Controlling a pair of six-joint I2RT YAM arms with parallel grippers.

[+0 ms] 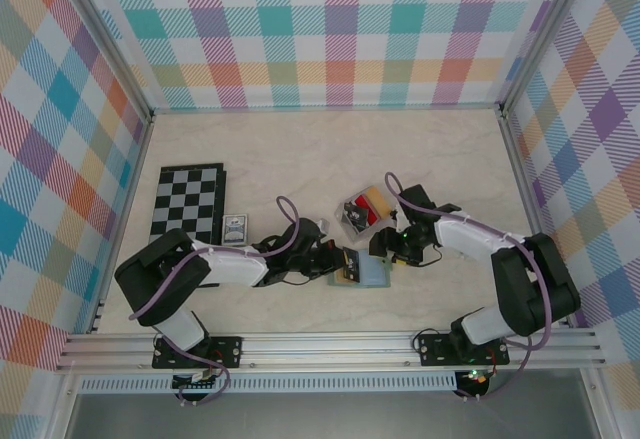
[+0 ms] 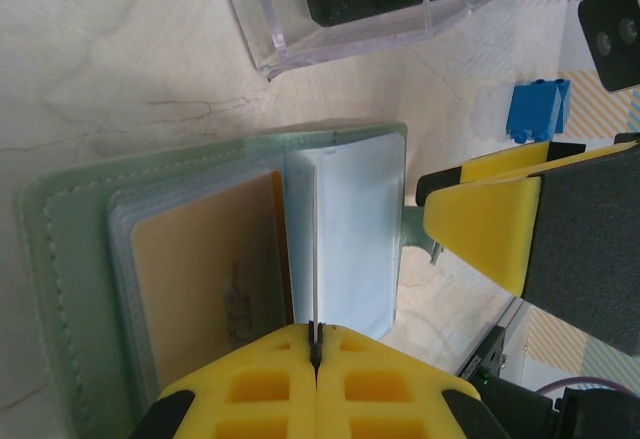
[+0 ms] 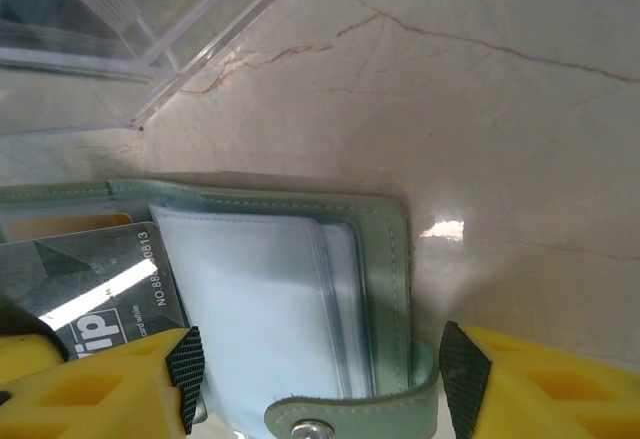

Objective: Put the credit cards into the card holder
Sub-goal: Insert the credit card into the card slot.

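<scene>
Sage-green holder lies open on the tabletop between the two arms, near the clear tray where the other cards sit. The left fingers are pressed together on a grey card, holding it on edge over the holder. A tan card sits in the page on one side of it and an empty page lies on the other. The right fingers stand wide, straddling the holder's snap-tab edge and gripping nothing. The grey card is beside one of them, over the tan-card side of the holder. We cannot tell whether it also rests on the holder or leans on that finger. Its long axis seems to run roughly across the line from one right finger to the other, with its long edge facing the empty sleeves. The left arm already holds this card. It still needs a slide into a pocket of the holder.
</scene>
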